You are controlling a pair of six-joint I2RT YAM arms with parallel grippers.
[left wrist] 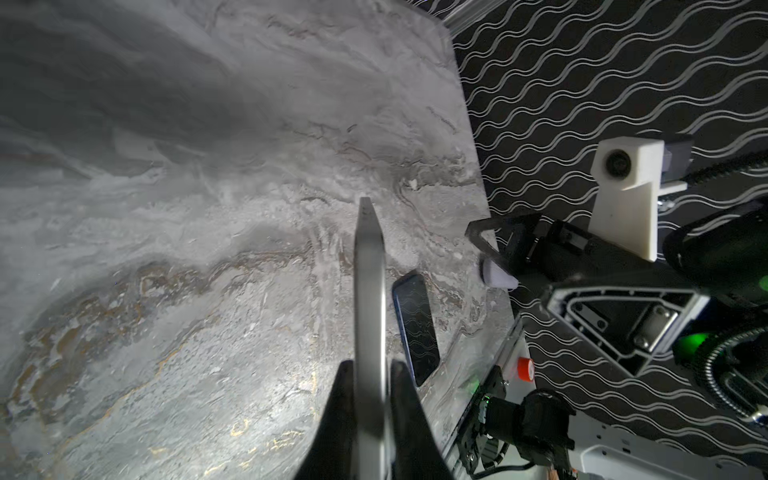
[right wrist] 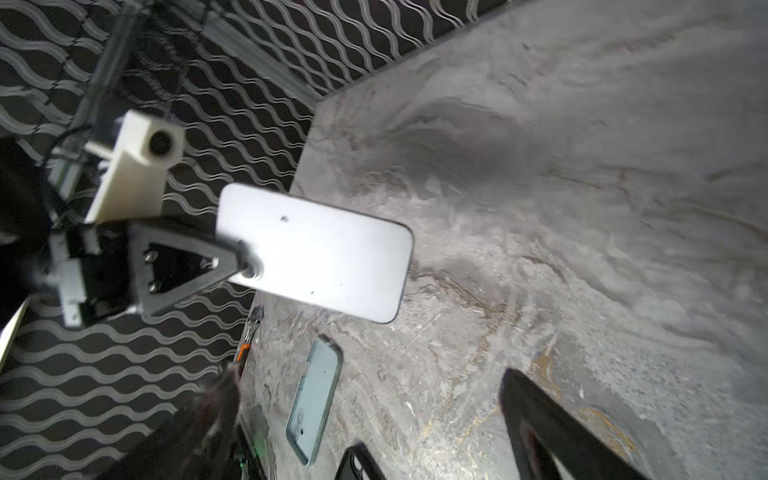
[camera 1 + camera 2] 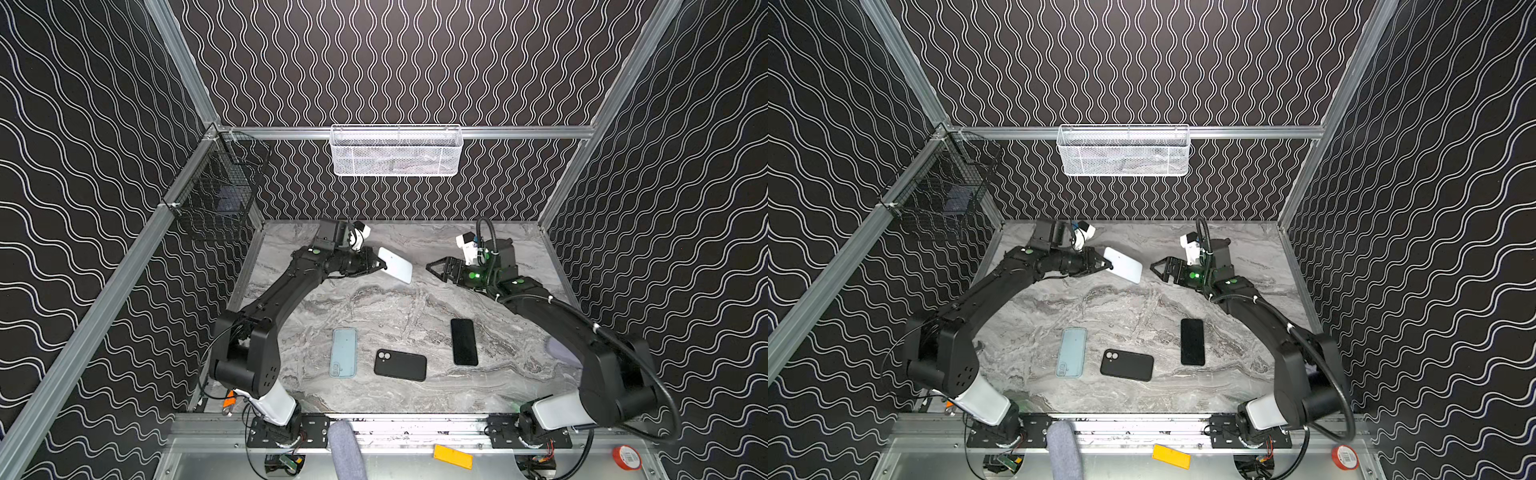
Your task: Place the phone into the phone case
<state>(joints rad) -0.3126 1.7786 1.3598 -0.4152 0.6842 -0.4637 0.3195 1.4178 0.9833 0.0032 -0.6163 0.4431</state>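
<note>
My left gripper [image 3: 382, 266] [image 1: 371, 365] is shut on one end of a white phone [image 3: 397, 266] [image 3: 1123, 266], held in the air above the back of the marble table [image 3: 374, 307]. The left wrist view shows it edge-on [image 1: 370, 270]; the right wrist view shows its flat white face [image 2: 324, 253]. My right gripper [image 3: 432, 267] [image 2: 370, 374] stands open and empty, facing the phone's free end with a gap between. A light blue phone case [image 3: 344, 352] [image 2: 316, 399] and a black phone case [image 3: 400, 365] lie at the front. A black phone [image 3: 464, 341] [image 1: 415, 324] lies screen-up at front right.
A white mesh basket [image 3: 395, 149] hangs on the back wall and a black wire basket [image 3: 216, 195] on the left wall. A pale purple object [image 3: 561, 349] lies partly behind the right arm. An orange block [image 3: 453, 457] and red tape roll [image 3: 626, 457] sit below the table's front rail.
</note>
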